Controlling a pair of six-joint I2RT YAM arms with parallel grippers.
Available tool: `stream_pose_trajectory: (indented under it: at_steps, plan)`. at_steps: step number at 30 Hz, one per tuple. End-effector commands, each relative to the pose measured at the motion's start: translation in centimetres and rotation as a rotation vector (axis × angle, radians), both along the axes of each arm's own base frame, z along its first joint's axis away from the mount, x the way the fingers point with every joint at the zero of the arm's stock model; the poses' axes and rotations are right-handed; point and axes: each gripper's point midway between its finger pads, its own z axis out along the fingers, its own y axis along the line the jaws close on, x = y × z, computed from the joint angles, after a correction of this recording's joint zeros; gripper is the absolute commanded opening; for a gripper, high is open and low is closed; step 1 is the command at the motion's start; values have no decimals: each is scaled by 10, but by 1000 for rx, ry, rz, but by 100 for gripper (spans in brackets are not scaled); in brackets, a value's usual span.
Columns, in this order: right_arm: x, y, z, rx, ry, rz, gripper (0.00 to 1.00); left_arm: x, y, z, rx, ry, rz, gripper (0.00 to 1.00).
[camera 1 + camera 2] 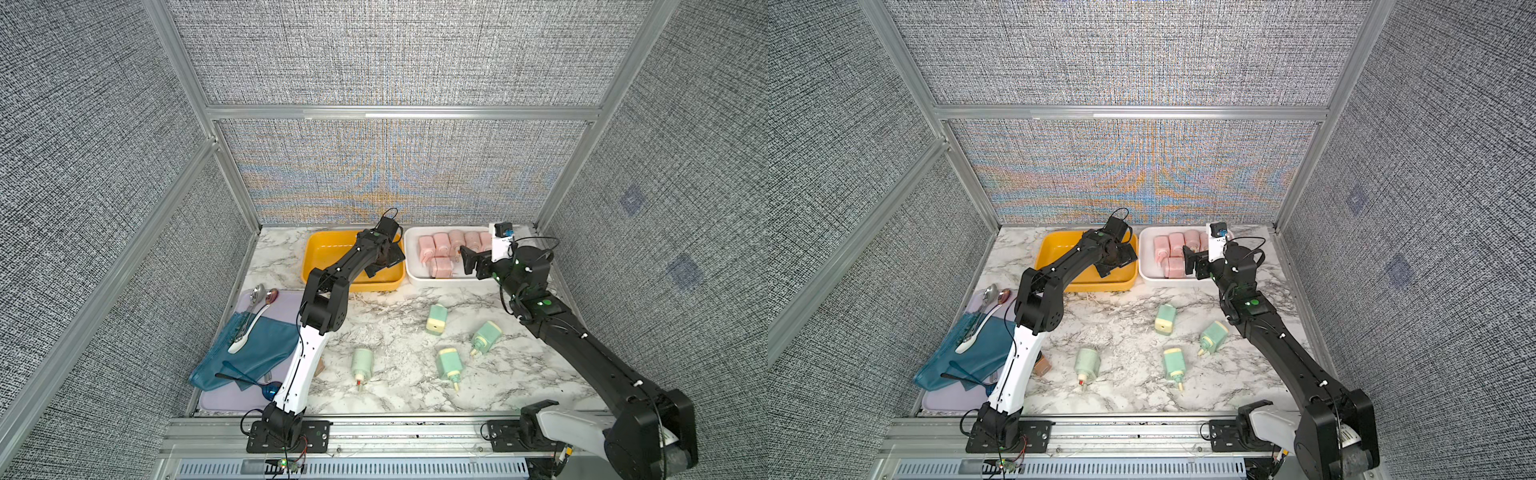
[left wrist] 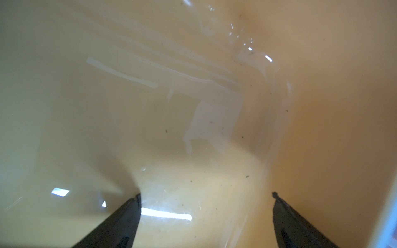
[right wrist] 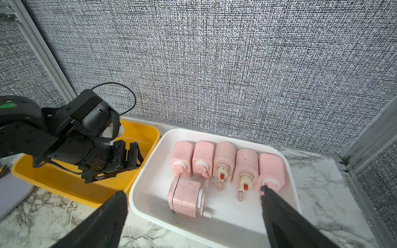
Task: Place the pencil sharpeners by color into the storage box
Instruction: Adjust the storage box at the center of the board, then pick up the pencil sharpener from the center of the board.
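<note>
Several pink pencil sharpeners [image 1: 441, 245] lie in the white storage box [image 1: 440, 281] at the back right. They form a row, with one sharpener [image 3: 185, 198] lying crosswise in front. Several mint green pencil sharpeners [image 1: 436, 319] [image 1: 486, 336] [image 1: 362, 363] lie loose on the marble table. My right gripper [image 3: 192, 190] [image 1: 469, 259] hovers open and empty over the white box's near side. My left gripper [image 2: 206, 195] [image 1: 386, 266] is open and empty, low inside the yellow storage box [image 1: 328, 257], whose floor is bare.
A lilac mat [image 1: 232, 401] at the front left carries a blue cloth [image 1: 257, 345] and spoons [image 1: 257, 297]. A small brown jar [image 1: 1042, 365] stands partly hidden behind my left arm. Fabric walls close the back and both sides.
</note>
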Motion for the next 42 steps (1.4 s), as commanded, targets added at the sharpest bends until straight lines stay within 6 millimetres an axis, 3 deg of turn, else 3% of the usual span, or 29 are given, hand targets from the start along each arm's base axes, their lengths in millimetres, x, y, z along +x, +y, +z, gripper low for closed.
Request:
stream_pose_trajectory:
  at_steps: [1,4,7,13,22,29,32,37,42]
  plan:
    - [0,-6,3,8,-14,-34,99,-2,-2,-1,-2,10,-18,99]
    - [4,-18,-5,80,6,-102,99,0,-1,4,15,-8,-38,99]
    - [14,-46,-27,235,100,-247,99,2,1,16,39,-40,-70,99]
    - [20,-49,-65,158,214,-211,99,2,3,43,53,-92,-124,99]
    - [-17,-97,-52,304,81,-398,99,-14,12,73,74,-132,-195,99]
    - [-27,-122,-69,339,132,-465,99,-38,16,96,68,-181,-264,99]
    - [-33,-118,-66,351,119,-435,99,-52,15,107,71,-200,-306,99]
    - [-38,-86,-54,332,124,-239,99,-79,14,115,116,-217,-381,99]
    - [-46,-85,-63,304,178,-247,99,-111,36,129,150,-229,-377,99]
